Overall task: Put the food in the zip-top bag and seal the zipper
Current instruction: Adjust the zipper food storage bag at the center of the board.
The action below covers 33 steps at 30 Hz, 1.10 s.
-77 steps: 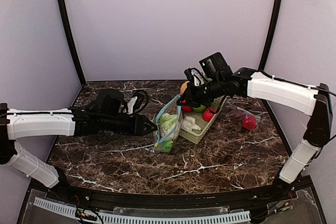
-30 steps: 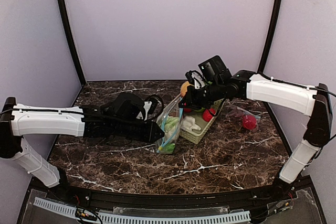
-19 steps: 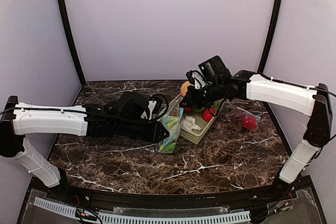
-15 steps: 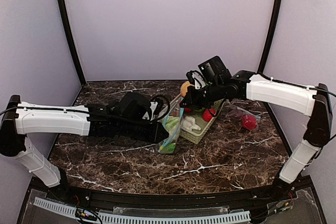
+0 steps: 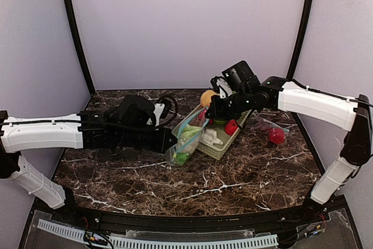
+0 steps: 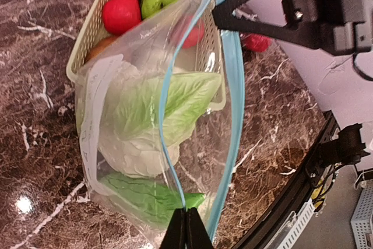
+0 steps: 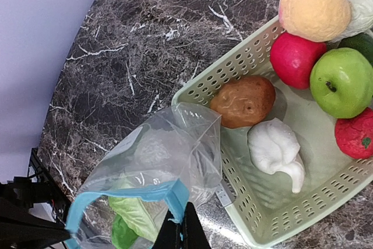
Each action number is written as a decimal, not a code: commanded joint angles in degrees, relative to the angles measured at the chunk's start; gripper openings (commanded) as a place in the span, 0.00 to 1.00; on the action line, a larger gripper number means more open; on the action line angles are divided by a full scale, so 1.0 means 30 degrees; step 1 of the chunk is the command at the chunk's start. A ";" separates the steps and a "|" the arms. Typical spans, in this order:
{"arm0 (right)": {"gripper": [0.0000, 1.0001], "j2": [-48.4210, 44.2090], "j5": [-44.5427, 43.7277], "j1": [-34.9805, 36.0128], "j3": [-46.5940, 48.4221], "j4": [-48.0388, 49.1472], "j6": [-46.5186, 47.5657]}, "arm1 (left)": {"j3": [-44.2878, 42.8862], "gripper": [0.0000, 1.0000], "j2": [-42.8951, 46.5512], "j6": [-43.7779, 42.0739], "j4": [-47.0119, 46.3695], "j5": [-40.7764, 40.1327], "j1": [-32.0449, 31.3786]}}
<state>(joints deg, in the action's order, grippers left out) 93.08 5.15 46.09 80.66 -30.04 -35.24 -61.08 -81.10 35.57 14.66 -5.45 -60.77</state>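
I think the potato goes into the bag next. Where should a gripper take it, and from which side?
Probably pinch the brown potato across its short width, coming from above: it lies flat on the basket floor beside the wall, top uncovered.

The basket (image 7: 233, 65) runs off frame (right side), cropping a red fruit (image 7: 354, 133).

One zip-top bag (image 6: 145, 56) with one leafy cauliflower (image 6: 137, 147) inside. One lattice basket (image 7: 227, 62) – one green apple (image 7: 341, 82), one potato (image 7: 243, 101), two red fruits (image 7: 293, 59), one peach-coloured fruit (image 7: 314, 5), one white piece (image 7: 274, 147).
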 commanded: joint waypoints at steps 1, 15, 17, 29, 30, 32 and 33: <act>0.00 -0.1668 -0.1650 0.0042 0.0769 -0.0420 0.0609 | -0.0926 0.01 0.2880 -0.1464 0.1172 -0.0775 0.0044; 0.00 0.0023 0.1769 0.0019 -0.0634 -0.0025 0.0274 | 0.0598 0.01 0.3898 -0.1422 0.2572 -0.0010 0.0380; 0.00 0.0295 0.2791 0.0023 -0.0791 0.0416 0.0361 | 0.0747 0.01 0.3828 -0.1314 0.2972 0.0114 0.0400; 0.00 0.0802 0.5203 0.0136 -0.0751 0.1374 0.0880 | -0.1373 0.61 0.2607 -0.2949 0.4803 0.1204 0.1660; 0.00 0.0828 0.5214 0.0147 -0.0747 0.1386 0.0872 | -0.1654 0.64 0.2213 -0.3185 0.4832 0.1437 0.1824; 0.00 0.0873 0.5148 0.0165 -0.0755 0.1352 0.0868 | -0.2479 0.70 0.1402 -0.3522 0.4884 0.1664 0.1884; 0.00 0.0885 0.5104 0.0184 -0.0729 0.1321 0.0852 | -0.3082 0.71 0.0813 -0.3618 0.4907 0.1712 0.1917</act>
<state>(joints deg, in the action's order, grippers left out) 95.57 19.73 46.11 78.32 -28.16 -33.26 -65.17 -74.54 27.68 27.18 -2.28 -55.68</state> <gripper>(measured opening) 0.006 0.685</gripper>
